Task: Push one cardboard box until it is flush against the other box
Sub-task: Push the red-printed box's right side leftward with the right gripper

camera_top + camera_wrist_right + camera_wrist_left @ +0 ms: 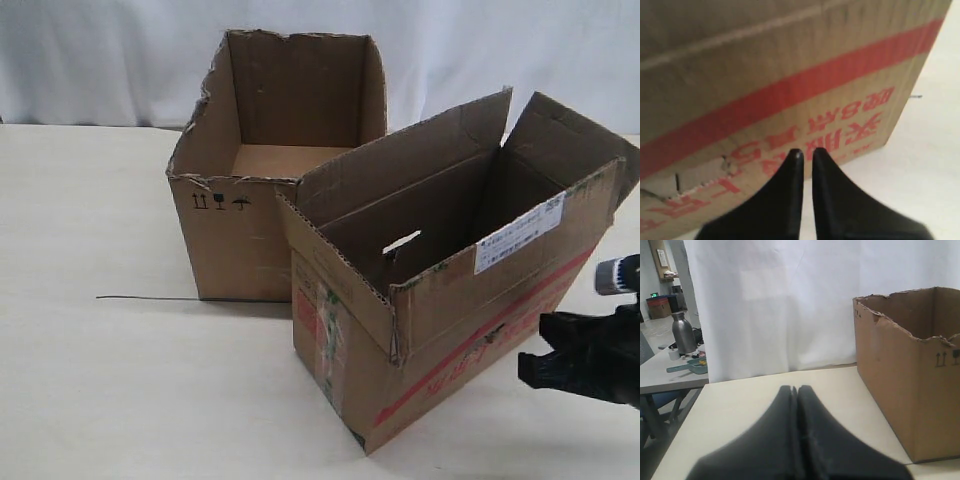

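Observation:
The cardboard box (450, 300), narrow with open flaps, red print and a white label, stands at an angle on the table. Its left corner meets the other box (240, 235), which is wider, has torn rims and stands behind it to the left. A wedge of gap opens between their sides. My right gripper (524, 368) hovers shut just off the narrow box's red-printed long side (790, 100), fingertips (796, 155) pointing at it. My left gripper (794, 388) is shut on nothing above bare table, with the other box (910, 375) off to one side. It is out of the exterior view.
A thin dark wire (150, 298) lies on the table left of the boxes. A white curtain (100, 60) hangs behind the table. Beyond the table's far edge, a side desk holds a metal bottle (683, 332) and small items.

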You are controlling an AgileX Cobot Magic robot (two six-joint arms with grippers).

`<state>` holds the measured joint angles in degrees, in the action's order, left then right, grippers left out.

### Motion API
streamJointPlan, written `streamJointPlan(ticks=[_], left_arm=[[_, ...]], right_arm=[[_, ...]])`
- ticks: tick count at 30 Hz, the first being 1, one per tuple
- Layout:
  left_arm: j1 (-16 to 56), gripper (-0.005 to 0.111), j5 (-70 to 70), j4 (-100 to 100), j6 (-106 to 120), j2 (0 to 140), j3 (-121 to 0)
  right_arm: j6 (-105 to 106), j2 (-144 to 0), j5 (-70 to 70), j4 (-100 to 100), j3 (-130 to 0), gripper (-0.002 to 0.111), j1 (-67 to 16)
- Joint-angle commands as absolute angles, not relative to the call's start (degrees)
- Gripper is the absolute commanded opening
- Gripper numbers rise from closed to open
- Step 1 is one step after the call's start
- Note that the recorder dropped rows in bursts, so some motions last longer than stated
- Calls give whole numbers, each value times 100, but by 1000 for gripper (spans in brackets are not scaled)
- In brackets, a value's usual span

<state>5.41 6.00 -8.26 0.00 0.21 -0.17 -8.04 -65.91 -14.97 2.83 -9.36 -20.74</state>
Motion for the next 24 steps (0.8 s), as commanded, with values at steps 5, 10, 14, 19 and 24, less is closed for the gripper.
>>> streamJointPlan(ticks=[5,10,14,19,24], left_arm=[[536,0,534,-833,0,0,0],[536,0,534,-833,0,0,0],[536,0,572,-833,0,0,0],[536,0,559,-833,0,0,0],[536,0,559,-833,0,0,0]], right_arm=[[-699,-7552,-2055,331,-995,5,-2079],[-699,-7552,-3029,-249,-995,5,-2079],[-699,-7552,-3464,-540,-995,5,-2079],[-660,-7572,-3876,-702,-995,5,-2065],[-640,-7510,-3486,-679,-995,5,-2065]])
